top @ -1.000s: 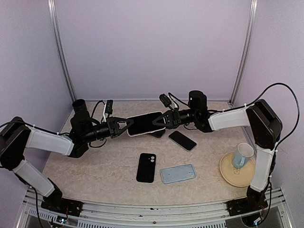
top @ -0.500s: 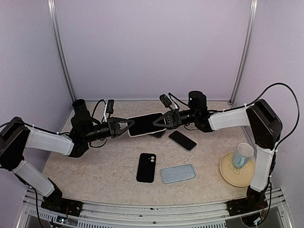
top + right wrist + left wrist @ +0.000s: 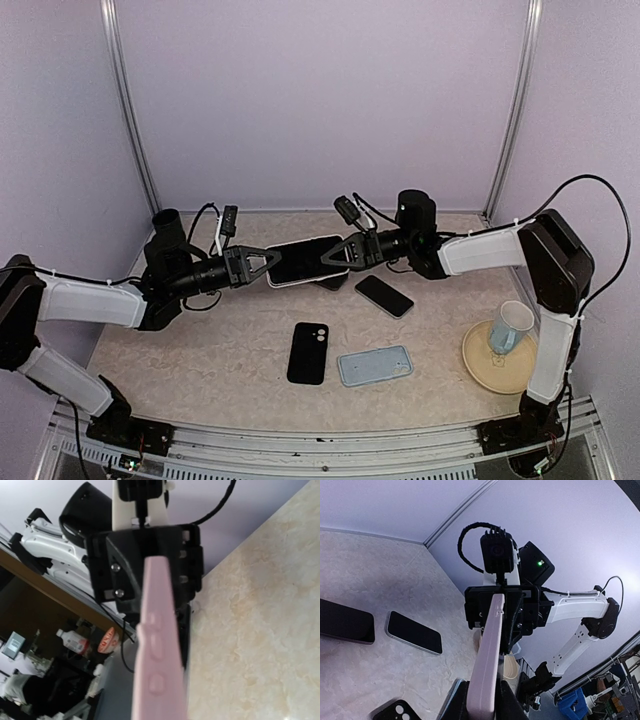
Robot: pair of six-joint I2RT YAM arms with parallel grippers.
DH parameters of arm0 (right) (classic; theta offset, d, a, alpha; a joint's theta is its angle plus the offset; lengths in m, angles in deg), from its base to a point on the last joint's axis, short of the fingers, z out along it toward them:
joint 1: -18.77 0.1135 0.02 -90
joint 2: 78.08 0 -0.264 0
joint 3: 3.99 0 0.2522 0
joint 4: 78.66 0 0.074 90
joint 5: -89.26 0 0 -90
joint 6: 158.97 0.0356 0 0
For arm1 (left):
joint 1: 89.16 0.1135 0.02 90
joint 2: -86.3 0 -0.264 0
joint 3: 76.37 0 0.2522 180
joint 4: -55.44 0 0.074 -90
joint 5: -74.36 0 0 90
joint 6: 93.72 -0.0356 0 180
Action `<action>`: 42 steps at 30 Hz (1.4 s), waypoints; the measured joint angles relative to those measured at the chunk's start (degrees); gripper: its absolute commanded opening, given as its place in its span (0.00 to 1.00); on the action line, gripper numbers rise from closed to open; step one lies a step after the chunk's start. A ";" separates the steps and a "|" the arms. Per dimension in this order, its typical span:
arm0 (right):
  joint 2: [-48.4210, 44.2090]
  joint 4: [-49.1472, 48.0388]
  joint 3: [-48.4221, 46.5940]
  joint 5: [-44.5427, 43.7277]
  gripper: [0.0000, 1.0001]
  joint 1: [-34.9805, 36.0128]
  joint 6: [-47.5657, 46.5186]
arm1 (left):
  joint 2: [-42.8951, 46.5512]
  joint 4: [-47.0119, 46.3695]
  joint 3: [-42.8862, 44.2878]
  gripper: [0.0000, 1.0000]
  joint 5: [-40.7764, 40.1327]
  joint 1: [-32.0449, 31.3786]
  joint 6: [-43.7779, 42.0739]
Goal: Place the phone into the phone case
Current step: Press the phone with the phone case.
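A pink phone case [image 3: 305,262] hangs level above the table's middle, and the dark screen of a phone shows inside its pale rim. My left gripper [image 3: 268,263] is shut on its left end, and my right gripper [image 3: 335,258] is shut on its right end. In the left wrist view the case's pink edge [image 3: 487,650] runs from my left gripper [image 3: 485,700] up to the right gripper [image 3: 502,607]. The right wrist view shows the same edge [image 3: 157,645] with its moulded buttons, and the left gripper [image 3: 145,555] at the far end.
On the table lie a black case [image 3: 308,352], a light blue case [image 3: 374,365] and a bare dark phone [image 3: 384,296]. Another dark phone [image 3: 330,282] lies partly under the held case. At the right a cup [image 3: 512,326] stands on a tan plate [image 3: 490,370].
The left arm's rear links have shifted slightly left and lower. The case stays held between both grippers in nearly the same place.
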 measured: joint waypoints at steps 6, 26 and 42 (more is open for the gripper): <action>0.00 0.02 -0.02 -0.22 0.00 0.26 1.84 | -0.04 2.29 0.00 0.47 -1.25 0.02 -1.97; -0.92 6.84 -2.64 -4.98 0.00 0.28 -4.79 | -1.44 3.13 -0.46 0.21 1.22 -0.70 -0.85; -3.98 16.63 -3.91 -6.01 0.00 0.11 -15.23 | -2.78 -1.40 -0.59 0.47 3.41 -1.11 0.52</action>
